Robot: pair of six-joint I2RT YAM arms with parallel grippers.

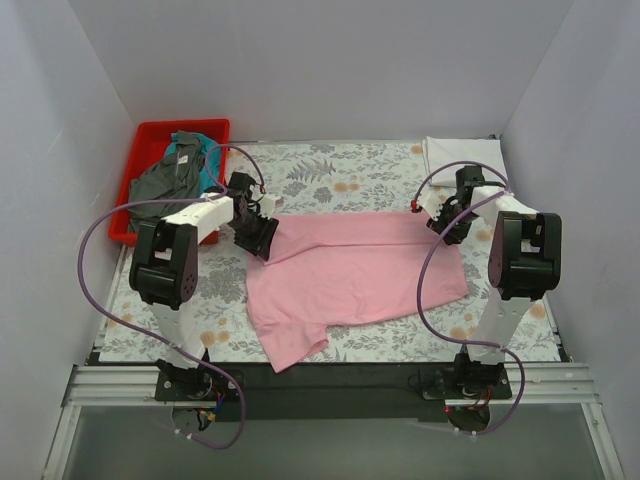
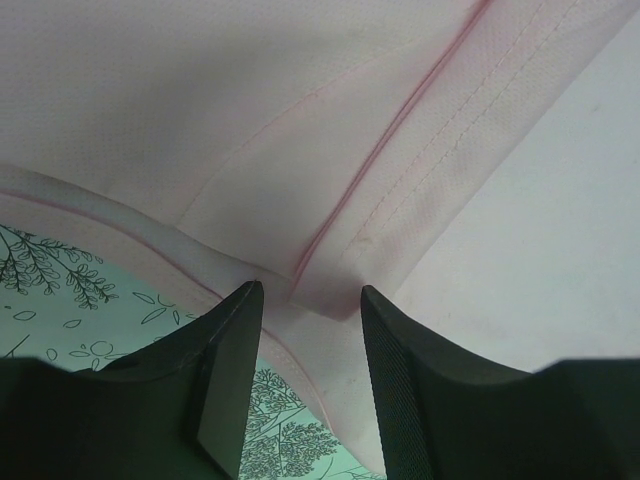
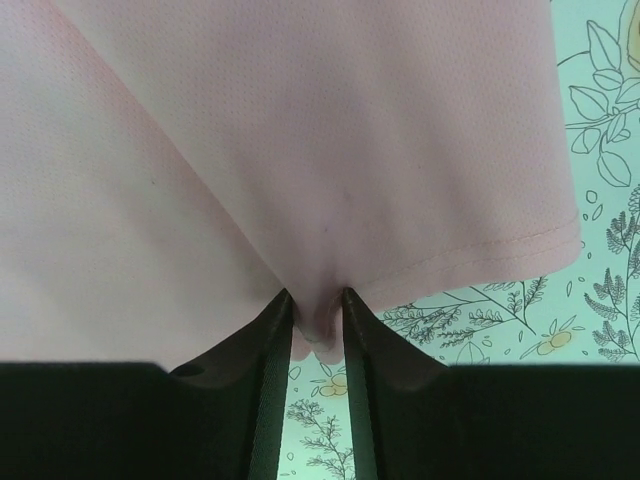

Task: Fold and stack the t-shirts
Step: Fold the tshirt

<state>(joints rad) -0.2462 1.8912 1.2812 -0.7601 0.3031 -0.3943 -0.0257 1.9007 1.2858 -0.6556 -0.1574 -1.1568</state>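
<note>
Pink t-shirt (image 1: 360, 270) lay on the tablecloth (image 1: 330, 175). Right gripper (image 3: 316, 295) pinched its cloth tight; left gripper (image 2: 309, 290) gaped apart around its hem.

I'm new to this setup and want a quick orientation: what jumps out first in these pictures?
A light pink t-shirt lies spread across the middle of the floral tablecloth, by far the biggest thing in view. The right fingers pinch its far right corner, while the left fingers stand apart around a hem at its far left corner. At the far left, a red bin holds a dark grey shirt and a teal shirt.
</note>
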